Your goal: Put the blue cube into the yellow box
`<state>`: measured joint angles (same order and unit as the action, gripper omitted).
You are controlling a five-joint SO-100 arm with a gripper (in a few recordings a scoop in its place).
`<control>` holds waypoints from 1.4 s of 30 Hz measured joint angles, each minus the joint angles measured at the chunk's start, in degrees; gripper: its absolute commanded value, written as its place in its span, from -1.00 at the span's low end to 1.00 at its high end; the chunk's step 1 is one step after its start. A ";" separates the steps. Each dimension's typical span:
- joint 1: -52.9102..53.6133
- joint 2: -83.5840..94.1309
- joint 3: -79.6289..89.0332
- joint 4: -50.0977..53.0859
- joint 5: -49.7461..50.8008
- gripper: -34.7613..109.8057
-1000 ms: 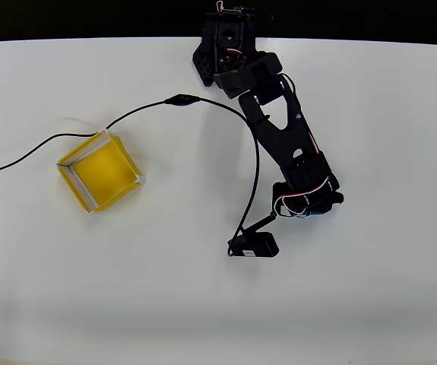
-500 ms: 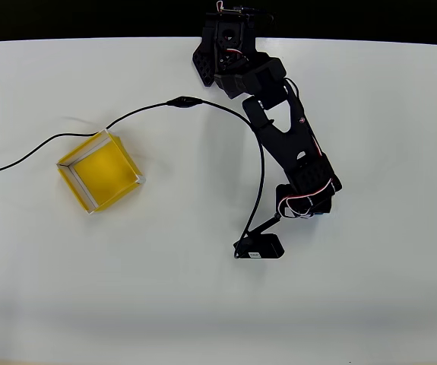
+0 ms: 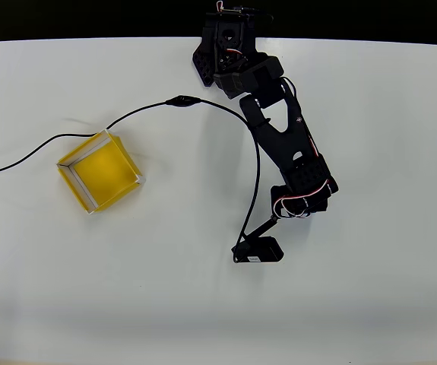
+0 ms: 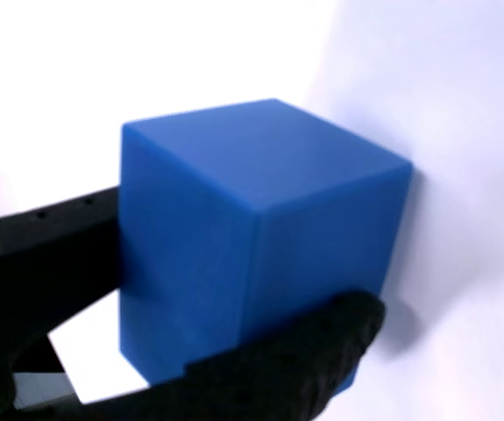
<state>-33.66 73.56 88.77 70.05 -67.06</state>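
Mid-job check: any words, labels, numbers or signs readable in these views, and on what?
No text can be read.
Small pale label on the black camera module in the overhead view: too small to read.
Blue cube, between the gripper fingers in the wrist view: plain faces, no marking.
Yellow box: no marking.

blue cube (image 4: 260,237) base hidden (by hand (image 4: 234,351))

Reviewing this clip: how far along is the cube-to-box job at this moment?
Done: the gripper has reached the small bright-blue matte cube; in the wrist view its black fingers sit against the cube's sides. In hand: closing the grasp, though a firm clamp isn't clear. Left: lift and carry; in the overhead view the shallow yellow open-topped box sits empty, well left of the arm.
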 measured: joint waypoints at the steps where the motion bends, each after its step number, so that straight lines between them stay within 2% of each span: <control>1: 1.23 1.85 0.00 0.53 -1.41 -0.34; 7: 12.48 14.15 0.00 2.11 -8.00 -0.36; 13: 28.04 24.43 0.09 1.05 -16.17 -0.37; 24: 52.73 38.23 17.93 -11.95 -27.42 -0.36; 32: 65.30 42.19 30.32 -27.16 -32.43 -0.35; 42: 76.73 42.01 34.45 -40.61 -36.30 -0.35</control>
<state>43.07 115.58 123.22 29.44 -103.36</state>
